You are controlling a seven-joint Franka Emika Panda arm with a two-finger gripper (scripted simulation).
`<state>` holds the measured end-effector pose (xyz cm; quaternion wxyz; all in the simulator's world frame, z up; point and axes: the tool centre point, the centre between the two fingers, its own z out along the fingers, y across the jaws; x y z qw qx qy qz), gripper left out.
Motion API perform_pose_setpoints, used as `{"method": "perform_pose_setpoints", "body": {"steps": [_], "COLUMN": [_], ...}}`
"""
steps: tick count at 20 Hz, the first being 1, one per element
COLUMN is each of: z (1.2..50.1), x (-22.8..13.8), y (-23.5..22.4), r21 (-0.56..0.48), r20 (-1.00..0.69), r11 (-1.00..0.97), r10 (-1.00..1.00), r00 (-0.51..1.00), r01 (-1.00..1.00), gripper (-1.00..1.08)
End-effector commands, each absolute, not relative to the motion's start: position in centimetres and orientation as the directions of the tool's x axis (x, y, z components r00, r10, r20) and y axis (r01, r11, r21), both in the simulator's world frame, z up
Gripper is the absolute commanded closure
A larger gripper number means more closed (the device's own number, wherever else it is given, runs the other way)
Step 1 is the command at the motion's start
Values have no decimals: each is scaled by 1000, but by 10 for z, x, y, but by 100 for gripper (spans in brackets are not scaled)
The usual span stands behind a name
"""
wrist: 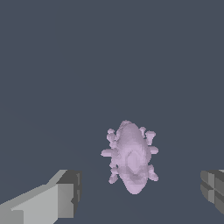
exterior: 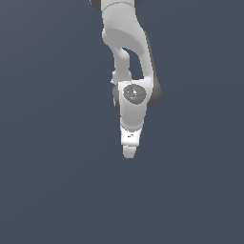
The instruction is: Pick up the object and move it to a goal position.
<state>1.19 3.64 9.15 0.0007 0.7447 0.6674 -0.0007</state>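
The object (wrist: pixel 131 157) is a pale purple-pink knobbly blob lying on the flat grey-blue floor; it shows only in the wrist view, between my two fingers and apart from both. My gripper (wrist: pixel 140 192) is open and empty, its fingers (wrist: pixel 65 197) spread wide on either side of the object. In the exterior view the white arm hangs down from above and my gripper (exterior: pixel 129 151) points at the floor; the object is hidden behind it there.
A plain grey-blue floor (exterior: pixel 47 190) fills both views. No other object, container or edge shows.
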Motion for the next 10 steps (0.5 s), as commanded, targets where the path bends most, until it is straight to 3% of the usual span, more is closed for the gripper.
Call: {"method": "perform_pose_setpoints", "body": {"steps": [1, 10], "z": [90, 87], "x": [12, 12], "y": [38, 38], "r21": [0, 0], "r20": [-1, 0], "r11": [-77, -55], "r10": [997, 999], "r00": [77, 55], "r01": [997, 999], "gripper": [-92, -92]}}
